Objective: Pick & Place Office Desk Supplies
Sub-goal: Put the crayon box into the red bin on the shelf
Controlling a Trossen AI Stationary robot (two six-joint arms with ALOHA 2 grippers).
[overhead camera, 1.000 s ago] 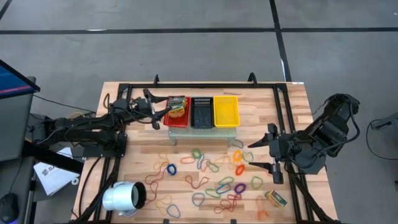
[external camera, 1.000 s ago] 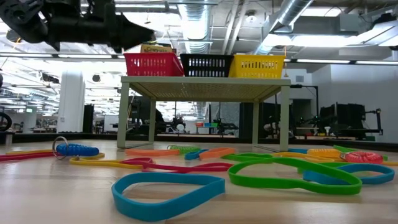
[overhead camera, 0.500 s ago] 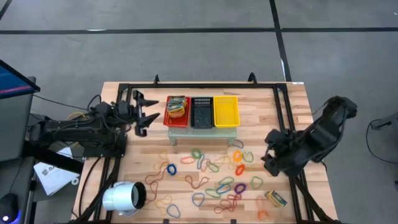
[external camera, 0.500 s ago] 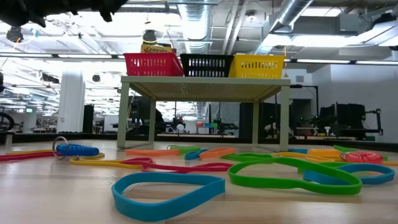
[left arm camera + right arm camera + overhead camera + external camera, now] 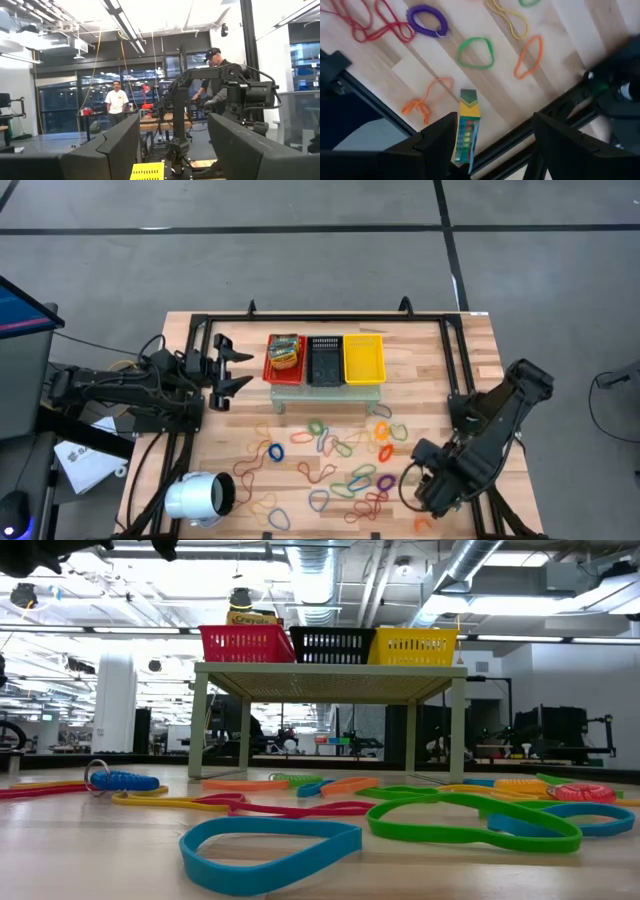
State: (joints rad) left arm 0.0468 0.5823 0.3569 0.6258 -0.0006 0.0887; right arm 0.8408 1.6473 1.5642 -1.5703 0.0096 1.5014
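Right tool (image 5: 490,145) dropped over packet (image 5: 466,131) near table edge | wide, empty | left tool (image 5: 228,367) wide

You see a green-yellow packet (image 5: 466,129) printed with coloured dots, a purple coiled loop (image 5: 426,20), and red (image 5: 285,360), black (image 5: 324,360) and yellow (image 5: 363,358) baskets.

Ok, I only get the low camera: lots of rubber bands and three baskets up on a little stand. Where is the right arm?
Observer: The right gripper is over the right side of the table, away from the baskets. It is open and points down at a green-yellow packet.
Operator: Is it holding the packet?
Observer: No. The packet lies flat on the wood next to an orange band, and the fingers are spread above it.
Operator: And the other arm?
Observer: The left gripper is open and empty, just beside the red basket.
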